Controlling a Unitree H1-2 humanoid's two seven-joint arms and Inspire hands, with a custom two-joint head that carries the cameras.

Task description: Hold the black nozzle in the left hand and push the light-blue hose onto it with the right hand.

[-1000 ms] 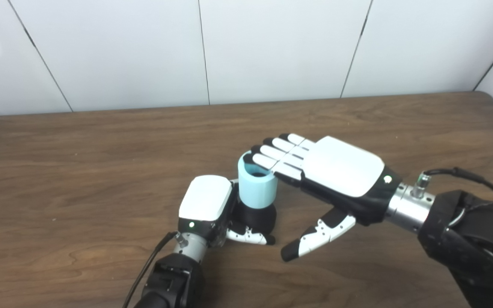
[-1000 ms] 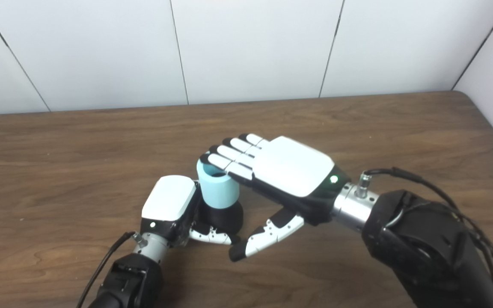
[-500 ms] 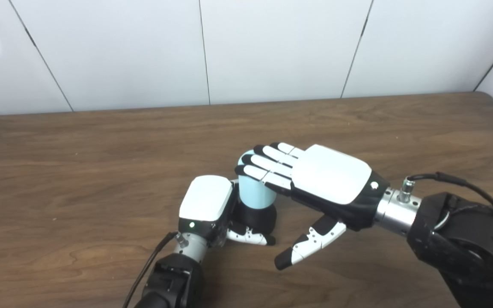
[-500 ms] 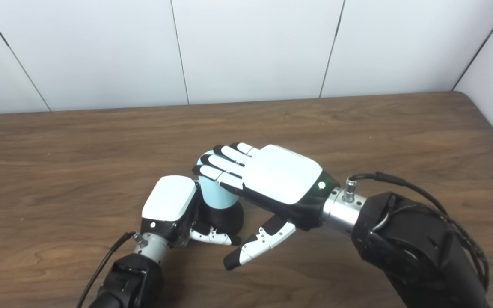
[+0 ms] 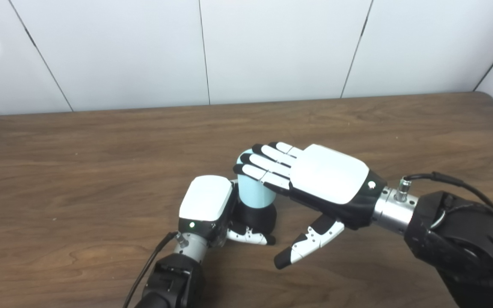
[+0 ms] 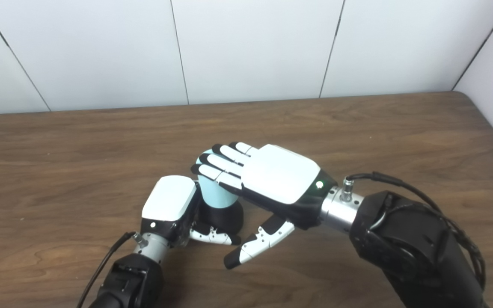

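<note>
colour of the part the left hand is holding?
Black: the nozzle under the light-blue hose. Clearest in the left eye view.

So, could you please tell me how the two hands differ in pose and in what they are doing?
The left hand is curled around the black nozzle, gripping it; the right hand is flat and open, gripping nothing. The left hand sits low on the table; the right lies across the top of the blue hose, thumb hanging free. Both have white backs.

The right hand (image 5: 315,179) has come down flat over the light-blue hose (image 5: 253,192), covering its open top.
</note>
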